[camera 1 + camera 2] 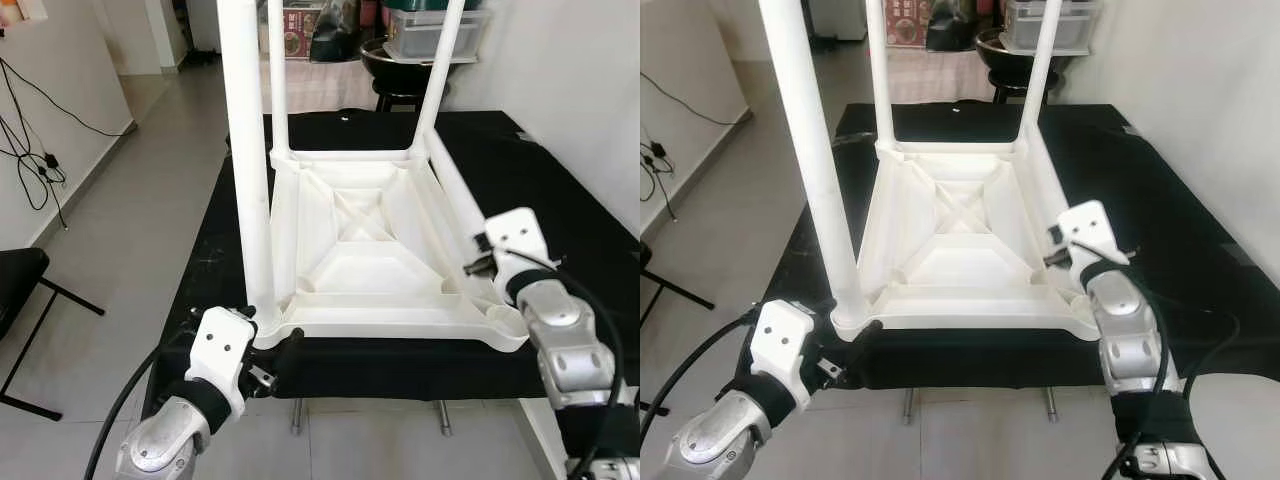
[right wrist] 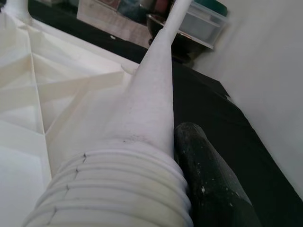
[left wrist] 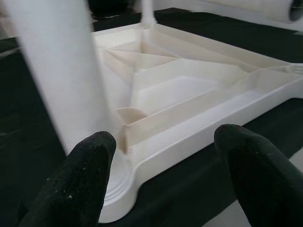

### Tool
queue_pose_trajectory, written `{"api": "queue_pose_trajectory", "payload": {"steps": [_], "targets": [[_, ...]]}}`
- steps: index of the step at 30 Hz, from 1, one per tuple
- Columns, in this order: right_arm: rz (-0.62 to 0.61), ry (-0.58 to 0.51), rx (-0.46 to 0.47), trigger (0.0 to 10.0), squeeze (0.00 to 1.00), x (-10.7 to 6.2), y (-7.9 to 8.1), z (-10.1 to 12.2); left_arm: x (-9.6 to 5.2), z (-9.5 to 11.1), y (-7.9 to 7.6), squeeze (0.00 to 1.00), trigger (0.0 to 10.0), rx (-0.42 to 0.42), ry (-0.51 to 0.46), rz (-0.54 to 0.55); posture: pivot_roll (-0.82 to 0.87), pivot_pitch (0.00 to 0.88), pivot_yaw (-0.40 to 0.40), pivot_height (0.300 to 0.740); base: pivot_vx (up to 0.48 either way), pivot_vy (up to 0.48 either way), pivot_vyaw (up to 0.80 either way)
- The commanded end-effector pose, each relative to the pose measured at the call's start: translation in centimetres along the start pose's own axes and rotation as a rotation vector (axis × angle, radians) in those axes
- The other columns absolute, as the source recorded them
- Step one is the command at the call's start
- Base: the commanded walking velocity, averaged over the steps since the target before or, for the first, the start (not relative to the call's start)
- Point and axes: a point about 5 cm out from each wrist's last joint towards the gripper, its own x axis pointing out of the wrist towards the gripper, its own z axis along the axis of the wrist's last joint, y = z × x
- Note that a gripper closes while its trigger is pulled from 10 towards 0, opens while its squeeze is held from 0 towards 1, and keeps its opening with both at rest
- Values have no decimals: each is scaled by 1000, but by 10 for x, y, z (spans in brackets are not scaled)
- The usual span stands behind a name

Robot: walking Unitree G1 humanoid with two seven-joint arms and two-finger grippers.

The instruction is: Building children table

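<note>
Gripping loose leg [image 1: 455, 195] | right hand [image 1: 478, 262] | tabletop [image 1: 360, 250] inverted | no legible writing

A black-covered work table [image 1: 560, 190] stands on a pale grey tiled floor [image 1: 130, 230]. White walls [image 1: 560, 90] close the room on both sides. Black cables [image 1: 30, 150] hang down the left wall, and a black folding chair [image 1: 20, 290] sits below them. Behind the table, a black stool [image 1: 400, 95] carries a dark bowl [image 1: 385, 60] and a clear storage box [image 1: 430, 30].

Black-covered table [image 1: 560, 190] carries the upturned white children's table [image 1: 360, 255].
</note>
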Motion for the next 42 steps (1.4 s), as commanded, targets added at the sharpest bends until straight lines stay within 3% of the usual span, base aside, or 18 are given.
{"api": "queue_pose_trajectory", "payload": {"steps": [1,3,7,16,21,22,25,28,30,33,35,38,41,42], "targets": [[7,-43,67,10000,0,-1,-2,7,2,-5,-6,0,10000,-34,27,-41,-51,94,0,740,0,-480,0],[52,-80,162,10000,0,-2,6,12,4,-4,-8,0,10000,-59,25,-61,-51,90,1,740,0,-480,0],[135,-129,247,10000,0,-3,17,20,4,-3,-9,0,10000,-73,23,-76,-51,87,2,740,0,-480,0],[202,-162,312,10000,0,-6,31,22,10,1,-6,0,10000,-91,4,-77,-50,76,0,740,0,-480,0],[229,-165,379,10000,0,-7,38,21,20,8,-1,0,10000,-146,-37,-52,-49,67,-2,740,0,-96,0],[267,-182,425,10000,0,-8,41,22,28,12,2,0,10000,-203,-63,-29,-52,61,1,740,0,0,0],[299,-202,442,10000,0,-10,43,24,33,15,4,0,10000,-231,-76,-20,-52,57,0,740,0,0,0],[427,-272,457,10000,0,-16,46,31,48,30,15,0,10000,-376,-145,12,-50,54,1,740,0,0,0],[437,-279,459,10000,0,-17,46,32,49,31,16,0,10000,-389,-152,13,-50,54,1,740,0,0,0],[501,-327,446,10000,0,-22,37,37,56,43,28,0,10000,-490,-214,34,-50,50,2,740,0,0,0],[501,-327,446,10000,0,-22,37,37,56,43,28,0,10000,-490,-214,34,-50,50,2,740,0,0,0],[597,-376,456,10000,0,-32,22,42,61,53,43,0,10000,-625,-277,40,-52,50,4,740,0,0,0],[647,-392,458,10000,0,-38,18,42,63,56,47,0,10000,-673,-301,40,-52,50,4,740,0,0,0],[702,-406,469,10000,0,-45,15,43,65,63,50,0,10000,-739,-337,30,-59,48,10,740,0,0,0]]}}
